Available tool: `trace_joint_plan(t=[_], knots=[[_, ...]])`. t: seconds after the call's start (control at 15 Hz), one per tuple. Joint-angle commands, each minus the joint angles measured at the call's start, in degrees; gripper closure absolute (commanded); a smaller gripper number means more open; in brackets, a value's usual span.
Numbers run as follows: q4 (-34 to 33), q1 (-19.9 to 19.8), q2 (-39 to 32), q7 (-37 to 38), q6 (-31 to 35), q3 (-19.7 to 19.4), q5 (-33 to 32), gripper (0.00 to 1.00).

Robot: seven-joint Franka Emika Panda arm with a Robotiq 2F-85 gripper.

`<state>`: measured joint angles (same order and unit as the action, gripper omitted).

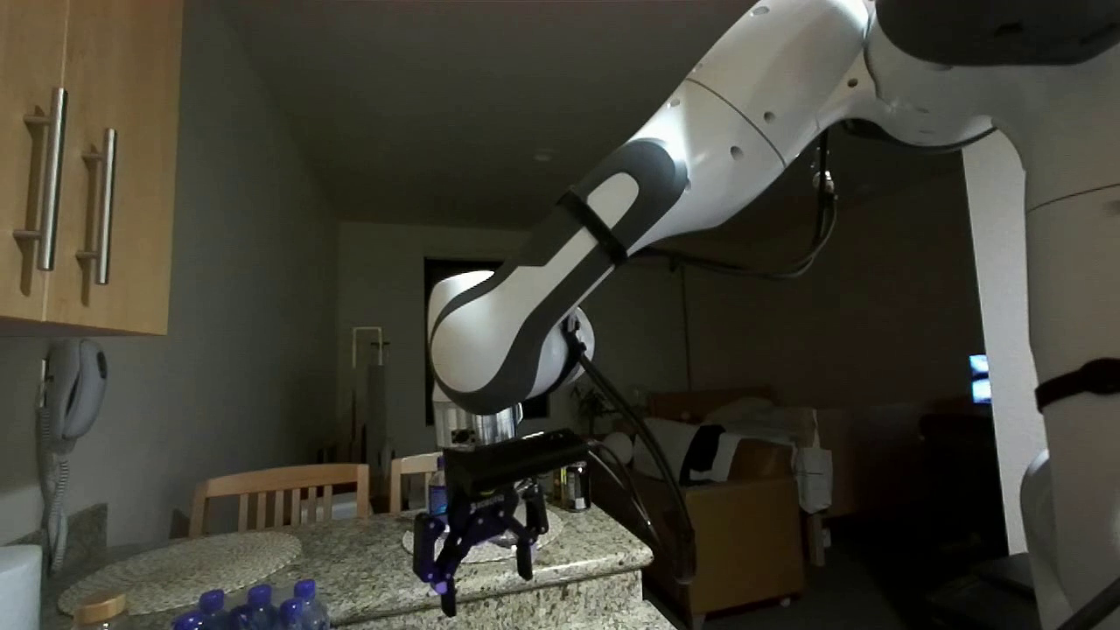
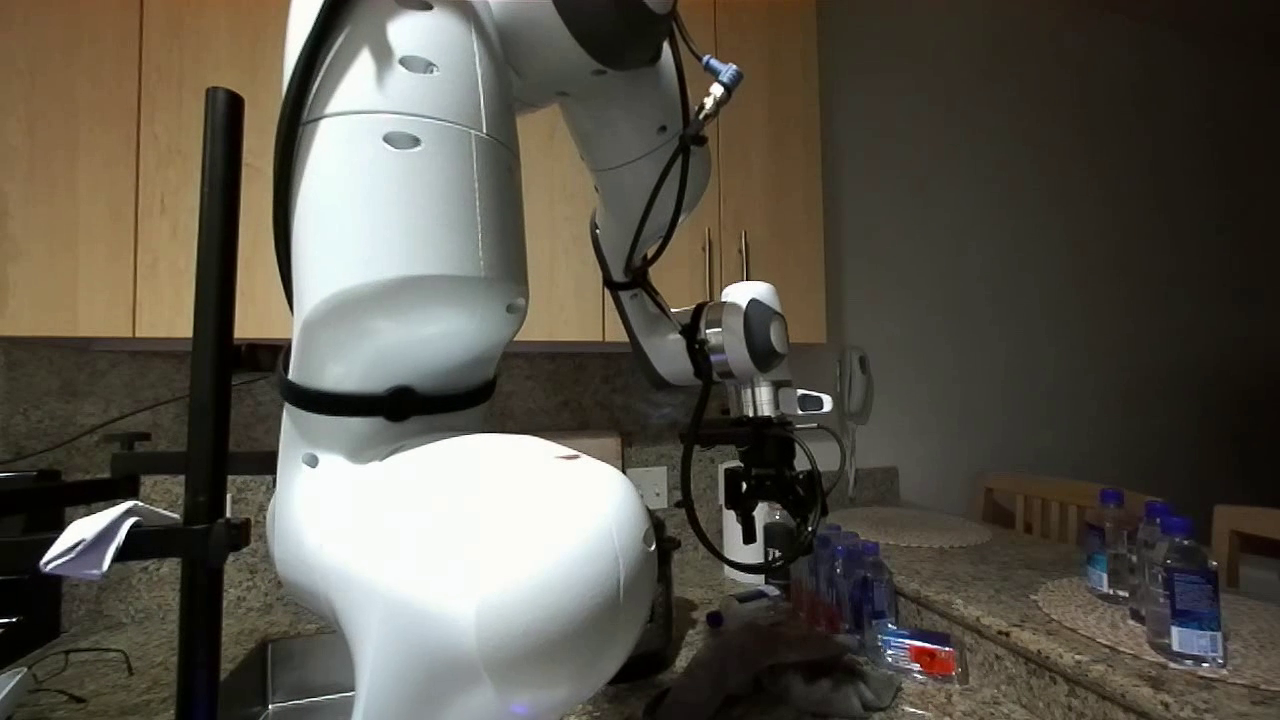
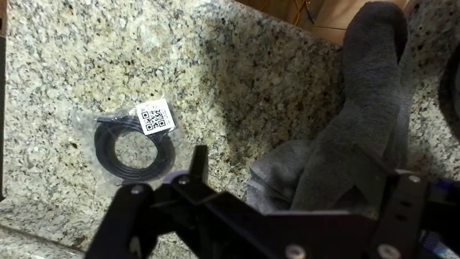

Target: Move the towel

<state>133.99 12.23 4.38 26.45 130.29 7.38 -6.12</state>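
Note:
A grey towel (image 3: 366, 90) lies crumpled on the granite counter (image 3: 161, 46), stretching from the lower middle to the upper right in the wrist view. It also shows as a low heap (image 2: 800, 670) in an exterior view. It is not visible in the exterior view where the gripper (image 1: 486, 584) hangs in front of the raised ledge. My gripper (image 2: 775, 535) points down above the towel, apart from it. In the wrist view the fingers (image 3: 284, 154) are spread wide, with nothing held between them; part of the towel lies beneath. The gripper body hides the towel's lower part.
A bagged black cable coil (image 3: 134, 154) lies on the counter beside the towel. Several bottles (image 2: 850, 580) and a red-blue package (image 2: 920, 652) stand or lie close behind the towel. A raised granite ledge (image 2: 1000, 590) carries more bottles (image 2: 1190, 590) on a round mat.

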Motion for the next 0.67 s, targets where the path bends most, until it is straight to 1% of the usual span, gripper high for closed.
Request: trace_joint_plan(t=[0.0,0.6], knots=[[-0.10,-1.58,0.03,-0.44,-0.14,1.24,0.17,0.00],[-0.17,-1.99,0.03,-0.63,-0.14,1.15,0.16,0.00]])
